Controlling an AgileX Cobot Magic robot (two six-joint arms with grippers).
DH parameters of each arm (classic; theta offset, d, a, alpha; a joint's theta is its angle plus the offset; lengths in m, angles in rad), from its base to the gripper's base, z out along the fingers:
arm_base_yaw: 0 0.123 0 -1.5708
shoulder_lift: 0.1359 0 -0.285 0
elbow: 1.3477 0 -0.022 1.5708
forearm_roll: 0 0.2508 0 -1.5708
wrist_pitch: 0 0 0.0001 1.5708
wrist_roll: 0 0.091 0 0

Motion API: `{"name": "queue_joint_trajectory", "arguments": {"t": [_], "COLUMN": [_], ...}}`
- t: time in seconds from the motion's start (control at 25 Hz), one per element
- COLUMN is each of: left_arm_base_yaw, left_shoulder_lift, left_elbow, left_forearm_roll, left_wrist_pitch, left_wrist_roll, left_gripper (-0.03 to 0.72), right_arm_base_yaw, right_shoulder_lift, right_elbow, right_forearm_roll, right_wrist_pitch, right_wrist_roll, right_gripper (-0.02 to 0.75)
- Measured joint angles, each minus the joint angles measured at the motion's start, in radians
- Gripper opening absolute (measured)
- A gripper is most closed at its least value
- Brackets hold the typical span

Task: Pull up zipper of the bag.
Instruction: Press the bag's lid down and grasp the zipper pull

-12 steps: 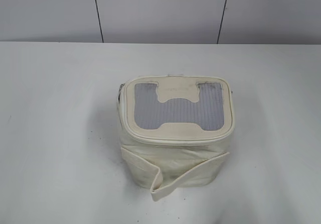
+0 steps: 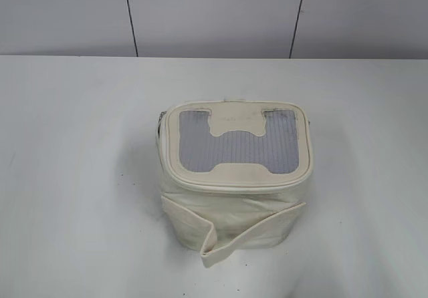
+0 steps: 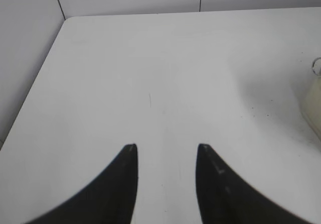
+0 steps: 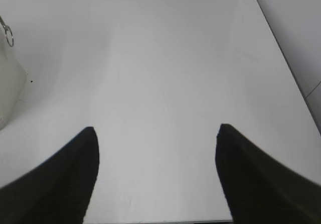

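The cream-white bag stands in the middle of the white table, its lid with the grey ribbed panel and H-shaped patch facing up. The zipper runs round the lid rim; a silver pull hangs at the bag's left side. A ring pull shows at the right edge of the left wrist view and another at the left edge of the right wrist view. My left gripper is open over bare table, left of the bag. My right gripper is open wide, right of the bag. Neither arm shows in the exterior view.
The white table spreads around the bag. Its far left corner meets the grey wall in the left wrist view. The table's right edge shows in the right wrist view. A loose strap-flap hangs at the bag's front.
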Motion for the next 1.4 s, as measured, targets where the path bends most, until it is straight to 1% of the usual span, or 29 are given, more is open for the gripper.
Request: {"name": "queue_joint_trajectory", "arguments": {"t": [1.4], "left_arm_base_yaw": [0.0], "left_shoulder_lift": [0.0], "left_elbow": [0.0], "left_forearm_roll": [0.0], "left_wrist_pitch": [0.0], "left_wrist_roll": [0.0], "left_gripper": [0.304], "right_arm_base_yaw": [0.0], "right_shoulder_lift": [0.0], "right_elbow": [0.0], "right_forearm_roll": [0.0], "right_wrist_pitch": [0.0], "right_wrist_roll": [0.0], "right_gripper": [0.566]}}
